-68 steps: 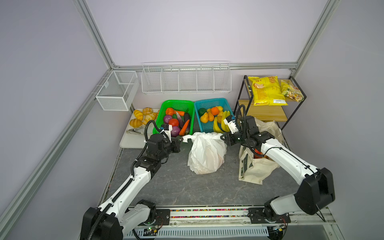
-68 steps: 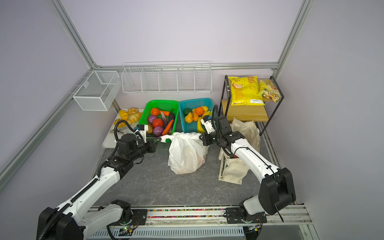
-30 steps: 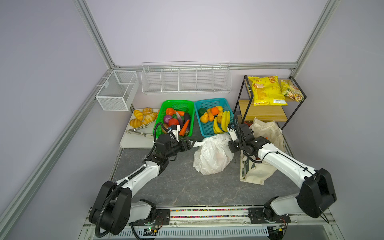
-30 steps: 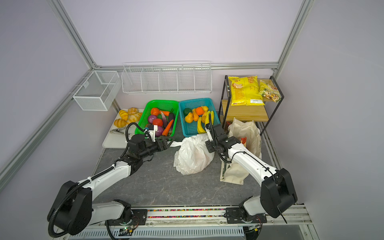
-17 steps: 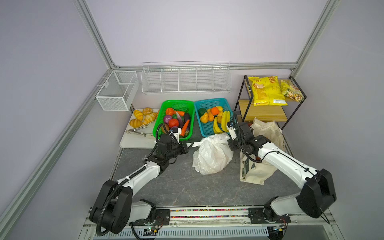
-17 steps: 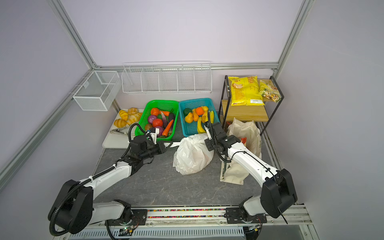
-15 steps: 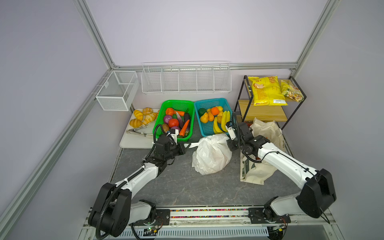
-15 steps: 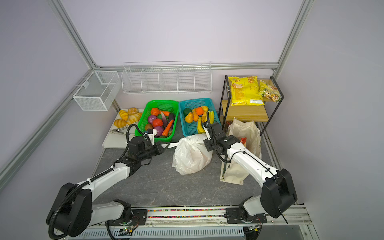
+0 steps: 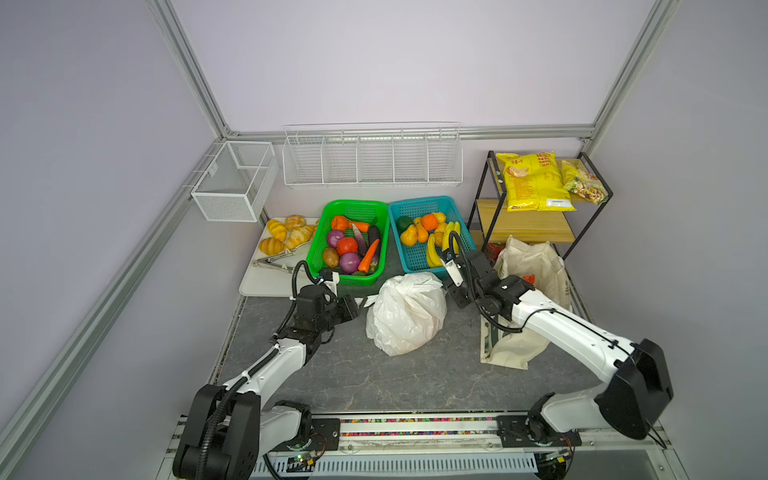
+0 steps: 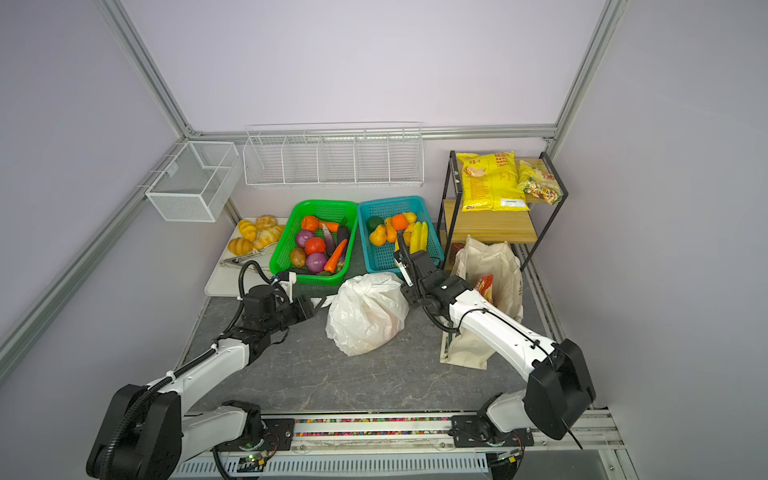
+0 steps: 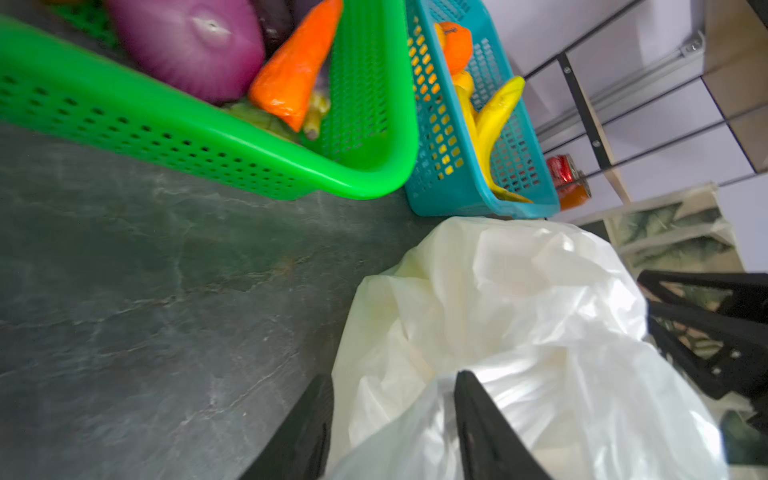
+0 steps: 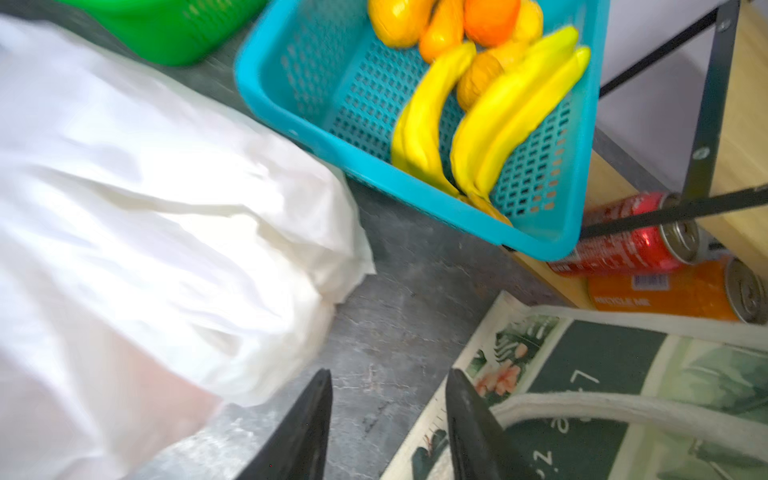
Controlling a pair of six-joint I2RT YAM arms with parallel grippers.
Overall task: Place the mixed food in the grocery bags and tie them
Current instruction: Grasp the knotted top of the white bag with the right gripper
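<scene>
White plastic bag [image 9: 405,316]: bulging, top gathered, resting on the table [image 9: 374,374]. Canvas tote [image 9: 536,266]: slumped just beside it, with a red snack packet [image 10: 484,286] showing at its mouth.

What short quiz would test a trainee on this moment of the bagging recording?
1. True or false: the white plastic bag sits between the left gripper and the right gripper.
2. Which basket holds the bananas? A green basket; B teal basket; C wire basket.
3. Fill in: the right gripper's jaws stand ___, with nothing between them.
Key: 1 true; 2 B; 3 open.
</scene>
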